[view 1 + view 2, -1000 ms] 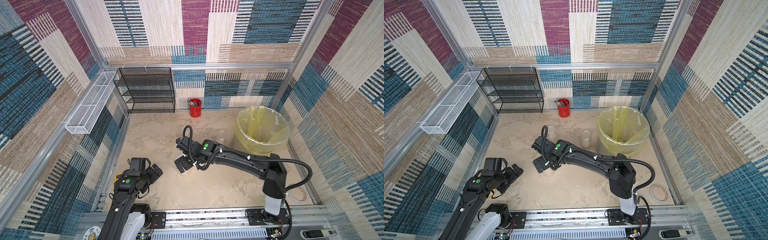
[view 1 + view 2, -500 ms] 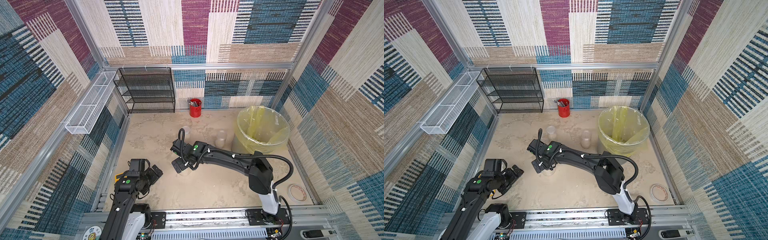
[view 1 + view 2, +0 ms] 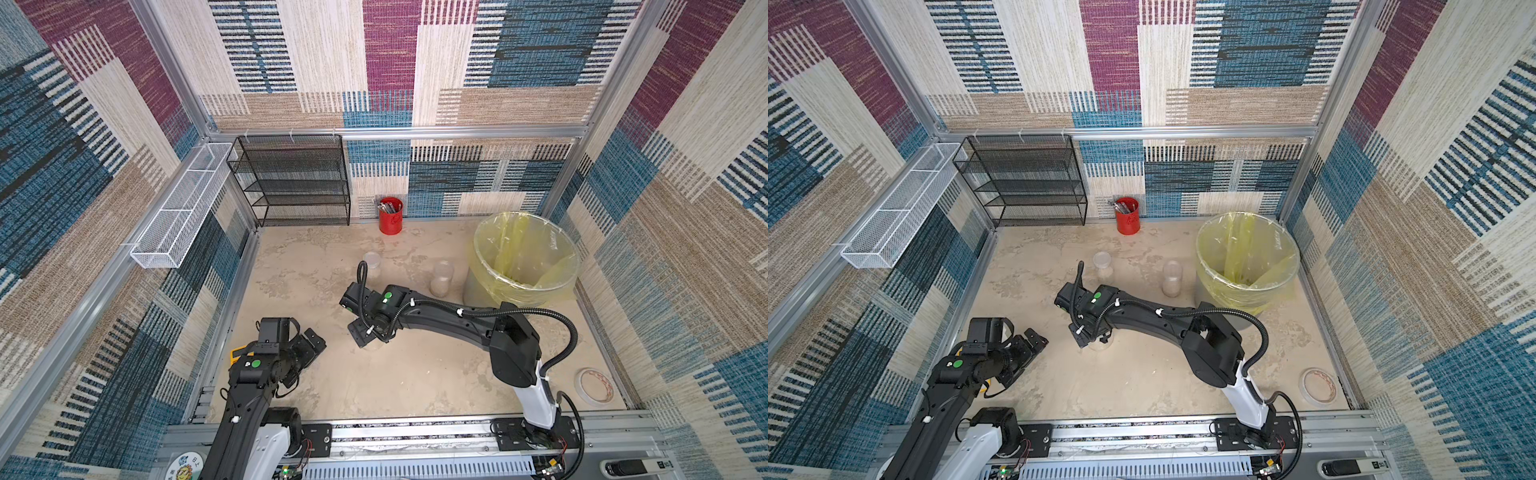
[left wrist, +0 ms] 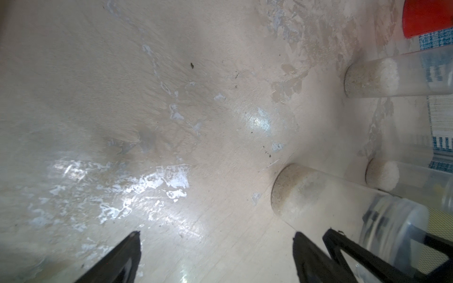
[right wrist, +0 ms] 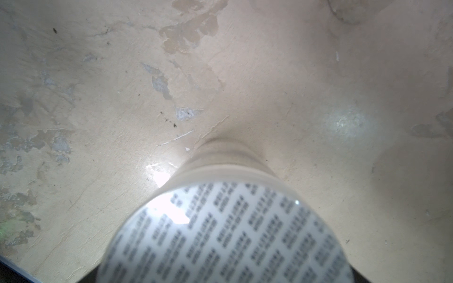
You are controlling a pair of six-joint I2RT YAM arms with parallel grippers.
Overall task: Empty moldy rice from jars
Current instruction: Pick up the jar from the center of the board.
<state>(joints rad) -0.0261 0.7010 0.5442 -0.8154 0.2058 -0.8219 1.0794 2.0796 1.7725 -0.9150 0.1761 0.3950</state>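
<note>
Right gripper hangs over the big jar, pointing down at it, with its fingers on either side of the jar's upper part. From where I stand I cannot tell whether it has closed on the jar or is only straddling it. The left gripper sits idle near its own side of the table, spread wide and empty.

The big jar stands upright near the middle of the table, with a printed cap on top. Its rice fills only the lower part, so I'd guess it is bottom-heavy but not heavy. The wall looks clear, hard and smooth, so it is likely slippery. I'd take it high on the wall, just under the cap, and squeeze gently. The grains will probably slide all at once when the jar tips, and the cap looks as if it has to come off first.

Two small jars stand upright further back, both with rice in the bottom. One of them is just beside the bin with the yellow liner and sits close to the straight path from the big jar to that bin. A red cup and a black shelf stand against the back wall, well apart from the jars. A tape roll lies in the near corner, out of the way.
</note>
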